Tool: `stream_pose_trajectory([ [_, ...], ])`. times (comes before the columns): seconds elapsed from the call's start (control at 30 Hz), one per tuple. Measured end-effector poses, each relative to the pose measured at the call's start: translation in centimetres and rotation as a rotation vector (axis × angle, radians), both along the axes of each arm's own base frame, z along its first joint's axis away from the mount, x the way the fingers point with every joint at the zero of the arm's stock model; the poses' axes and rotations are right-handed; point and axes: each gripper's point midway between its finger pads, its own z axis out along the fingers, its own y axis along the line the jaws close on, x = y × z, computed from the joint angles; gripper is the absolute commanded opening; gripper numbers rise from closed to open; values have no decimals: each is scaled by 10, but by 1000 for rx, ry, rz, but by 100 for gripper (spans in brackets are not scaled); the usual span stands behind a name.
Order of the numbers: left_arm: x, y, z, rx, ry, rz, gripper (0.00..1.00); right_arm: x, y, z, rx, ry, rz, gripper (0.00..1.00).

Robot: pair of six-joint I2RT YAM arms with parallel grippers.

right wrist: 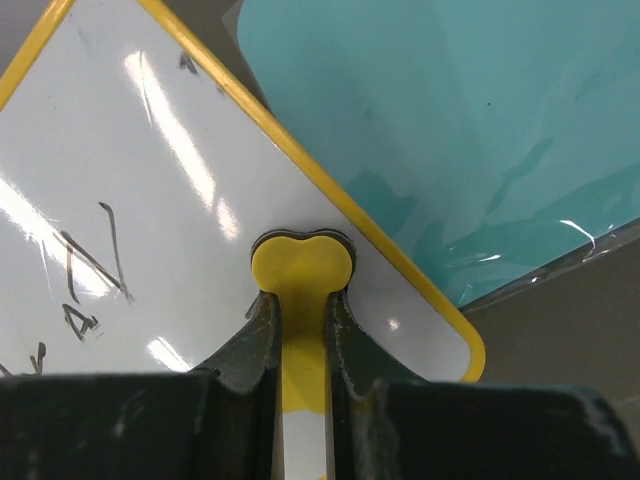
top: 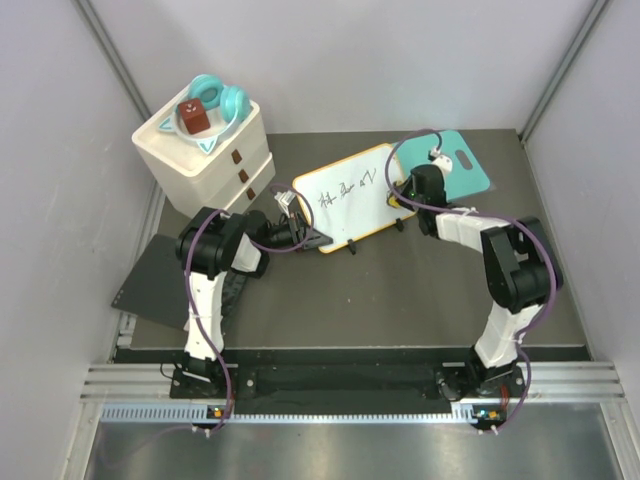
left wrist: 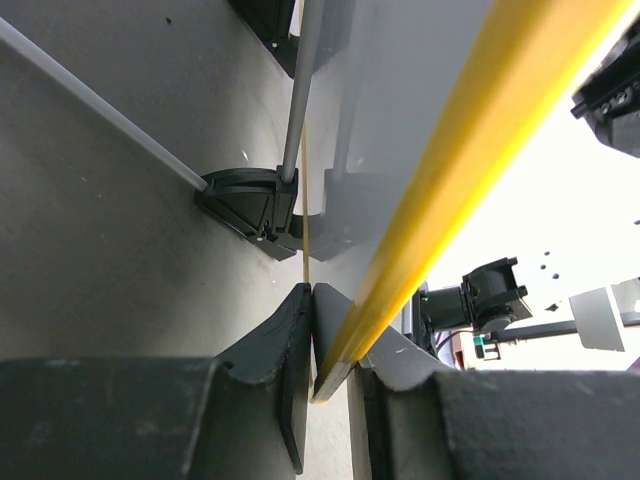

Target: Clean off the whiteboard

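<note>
From the top camera I see the small rectangular whiteboard with its rounded yellow frame lying askew in the middle of the grey tabletop. The black handwriting across its face is not yet wiped, so I judge the erasing is only about to start. The left gripper is at the board's near-left corner and the right gripper is over its right end. A teal plastic cutting board lies just beyond that end and a white three-drawer cabinet stands near the far-left corner, so both ends are tight while the near side of the table is open. In the left wrist view I see the left gripper pressed onto the yellow frame, pinching the board's edge, with one of the board's small black feet just ahead on the table. In the right wrist view the right gripper is clamped on the stem of a flat yellow eraser with a lobed head, which lies over the white surface close to the frame and the rounded corner. I cannot tell whether it presses down yet. The next move, as I read it, calls for sweeping that head away from the corner toward the writing with steady downward pressure while the left hold keeps the board from sliding, and stopping each stroke short of the frame so the head does not catch or run onto the teal board
</note>
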Motion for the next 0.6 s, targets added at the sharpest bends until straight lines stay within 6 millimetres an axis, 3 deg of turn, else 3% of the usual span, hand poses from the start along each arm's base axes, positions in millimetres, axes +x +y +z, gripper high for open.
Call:
stream_pose_trajectory([
  [0.23,1,0,0,3,-10,4,22,-8,19,-3,-4,-19,18,0],
  [0.6,13,4,-1,6,-12,67,22,-6,84,6,7,-39,118,0],
])
